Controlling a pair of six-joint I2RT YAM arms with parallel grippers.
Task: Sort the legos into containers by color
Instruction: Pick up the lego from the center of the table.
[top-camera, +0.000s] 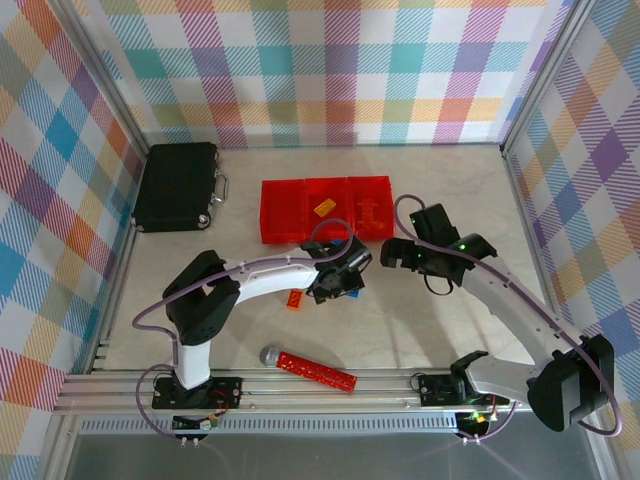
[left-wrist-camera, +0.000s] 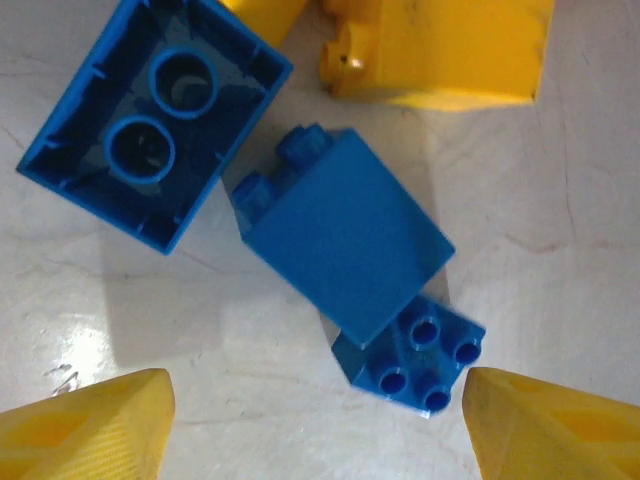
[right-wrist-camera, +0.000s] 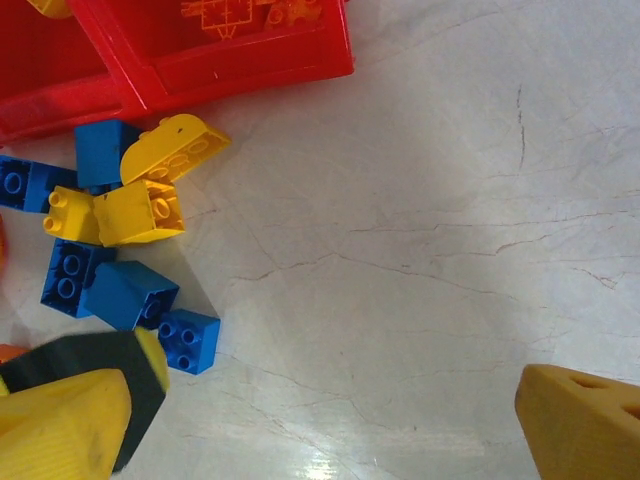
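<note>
L gripper (left-wrist-camera: 315, 400) near upturned blue lego (left-wrist-camera: 150, 125)

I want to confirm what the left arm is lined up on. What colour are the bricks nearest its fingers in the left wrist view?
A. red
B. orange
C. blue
C: three blue bricks lie on the table just ahead of the spread left fingers, and none of them is gripped.

Lab: plaid-walled, aluminium-framed test table (top-camera: 430, 320)
</note>
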